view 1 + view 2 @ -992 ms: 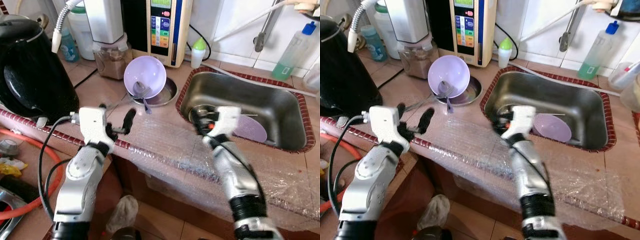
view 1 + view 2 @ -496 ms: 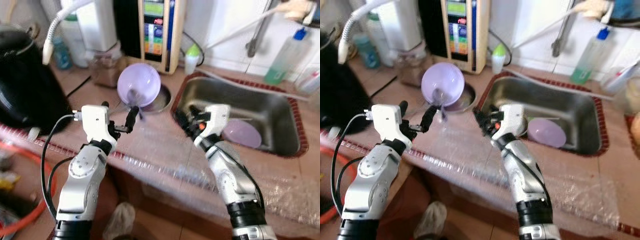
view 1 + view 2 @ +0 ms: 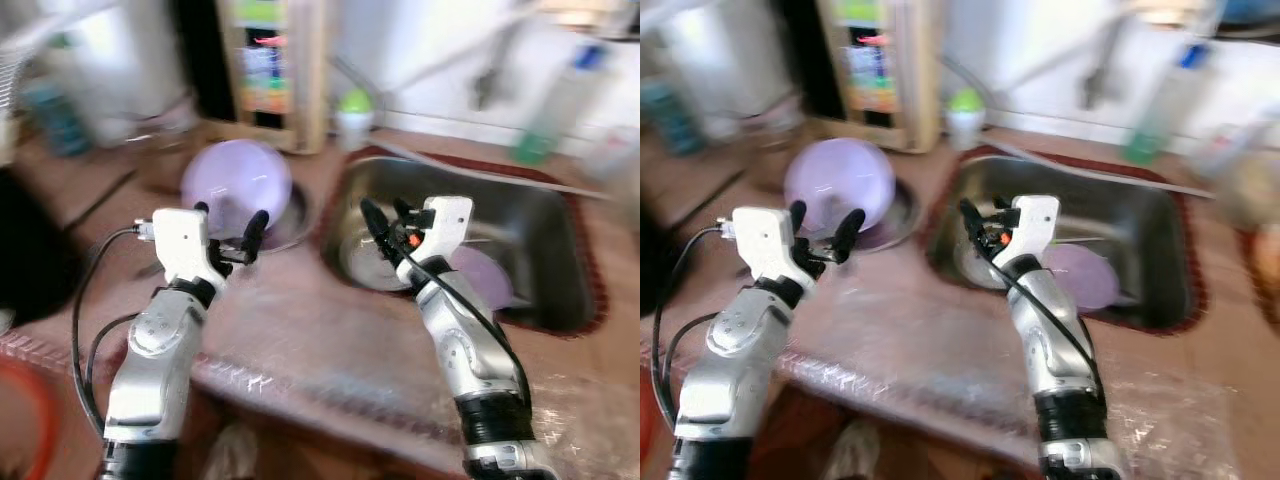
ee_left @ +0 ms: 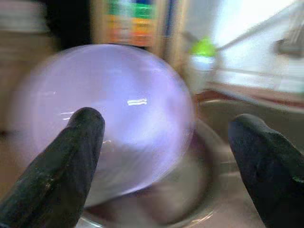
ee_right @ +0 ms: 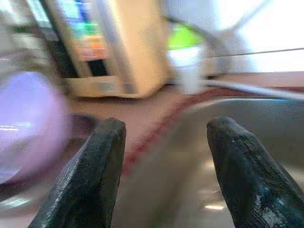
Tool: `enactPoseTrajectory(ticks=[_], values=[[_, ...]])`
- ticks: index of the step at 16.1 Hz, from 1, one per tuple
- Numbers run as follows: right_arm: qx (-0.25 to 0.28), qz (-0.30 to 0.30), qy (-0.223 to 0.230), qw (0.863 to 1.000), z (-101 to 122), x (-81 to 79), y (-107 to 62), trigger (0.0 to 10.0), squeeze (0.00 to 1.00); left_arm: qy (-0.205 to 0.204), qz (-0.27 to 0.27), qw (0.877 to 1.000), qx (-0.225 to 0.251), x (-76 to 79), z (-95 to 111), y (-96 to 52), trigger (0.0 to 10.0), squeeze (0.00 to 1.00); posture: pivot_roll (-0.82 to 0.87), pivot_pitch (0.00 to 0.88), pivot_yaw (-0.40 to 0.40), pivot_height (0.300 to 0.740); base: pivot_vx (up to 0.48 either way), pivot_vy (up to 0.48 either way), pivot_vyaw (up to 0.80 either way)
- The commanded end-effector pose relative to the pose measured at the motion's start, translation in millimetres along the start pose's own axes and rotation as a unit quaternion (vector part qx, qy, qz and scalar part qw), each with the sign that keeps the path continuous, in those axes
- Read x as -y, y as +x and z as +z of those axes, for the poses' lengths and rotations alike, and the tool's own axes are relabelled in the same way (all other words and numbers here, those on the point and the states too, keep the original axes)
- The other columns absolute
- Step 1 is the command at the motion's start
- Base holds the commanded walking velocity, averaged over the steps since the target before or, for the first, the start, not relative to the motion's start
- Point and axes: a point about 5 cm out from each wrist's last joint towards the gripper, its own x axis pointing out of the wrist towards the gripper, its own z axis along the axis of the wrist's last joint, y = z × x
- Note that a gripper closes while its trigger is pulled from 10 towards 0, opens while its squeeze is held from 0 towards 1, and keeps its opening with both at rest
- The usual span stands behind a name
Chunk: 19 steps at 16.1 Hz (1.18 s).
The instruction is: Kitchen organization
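Bowl (image 3: 237,187) of pale purple, glossy and round, stands tilted on edge in a shallow metal dish (image 3: 291,212) on the bench (image 3: 300,330), its hollow facing forward toward the robot; it lies just left of the sink (image 3: 560,240) and in front of a tall cream appliance (image 3: 265,70) with a coloured panel. Left tool (image 3: 228,218) hovers just in front of the bowl with its two black fingers (image 4: 61,166) spread wide, holding nothing; in the left wrist view the bowl sits between and beyond the fingertips, apart from them. Right tool (image 3: 385,218) is raised over the near left part of the sink, its fingers likewise parted and empty, aimed toward the sink's rim and the appliance. Sink is a rectangular steel basin with a dark red tiled border, and a flat purple plate (image 3: 485,275) lies on its floor beside the right arm. Small white bottle (image 3: 352,118) with a green cap stands at the back between appliance and sink. Bench is reddish brown, with clear crinkled plastic wrap (image 3: 290,375) along its front edge. Whole scene is blurred.
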Motion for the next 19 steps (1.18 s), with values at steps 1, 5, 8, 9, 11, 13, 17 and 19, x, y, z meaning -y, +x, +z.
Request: enactPoseTrajectory(ticks=[1, 5, 8, 9, 11, 13, 17, 19], values=[[0.004, 0.013, 0.019, 1.000, 0, -9.3, 3.4, 10.0, 0.00, 0.013, 0.010, 1.000, 0.002, -7.6, 4, -3.1, 10.0, 0.00, 0.03, 0.000, 0.023, 0.740, 0.000, 0.000, 0.00], [-0.013, 0.002, -0.001, 1.000, -5, -7.4, 2.1, 10.0, 0.00, 0.018, 0.022, 1.000, -0.001, -8.5, 2, -6.8, 10.0, 0.00, 0.03, 0.000, 0.022, 0.740, 0.000, 0.000, 0.00], [-0.021, 0.008, -0.020, 1.000, -8, -11.9, 4.6, 10.0, 0.00, 0.070, 0.115, 0.991, -0.001, -27.8, -2, -13.6, 10.0, 0.00, 0.04, 0.000, 0.019, 0.740, 0.000, 0.000, 0.00], [-0.020, 0.006, -0.028, 0.999, -7, -12.0, 4.6, 10.0, 0.00, 0.076, 0.122, 0.990, -0.004, -30.3, -3, -15.1, 10.0, 0.00, 0.04, 0.000, 0.017, 0.740, 0.000, 0.000, 0.00], [-0.029, 0.011, -0.025, 0.999, -9, -12.9, 3.5, 10.0, 0.00, 0.091, 0.136, 0.986, -0.020, -38.0, -9, -20.1, 10.0, 0.00, 0.05, 0.000, 0.014, 0.740, 0.000, 0.000, 0.00], [-0.027, 0.016, -0.009, 0.999, -9, -14.0, 1.8, 10.0, 0.00, 0.117, 0.147, 0.982, -0.028, -47.1, -10, -21.8, 10.0, 0.00, 0.05, 0.000, 0.013, 0.740, 0.000, 0.000, 0.00], [-0.030, 0.019, 0.004, 0.999, -12, -15.4, -0.6, 10.0, 0.00, 0.180, 0.094, 0.975, -0.094, -59.5, -21, -37.5, 10.0, 0.00, 0.06, 0.000, 0.016, 0.740, 0.000, 0.000, 0.00], [-0.033, 0.021, 0.008, 0.999, -14, -16.4, -1.8, 10.0, 0.00, 0.203, 0.068, 0.968, -0.131, -66.3, -27, -46.4, 10.0, 0.00, 0.07, 0.000, 0.018, 0.740, 0.000, 0.000, 0.00]])
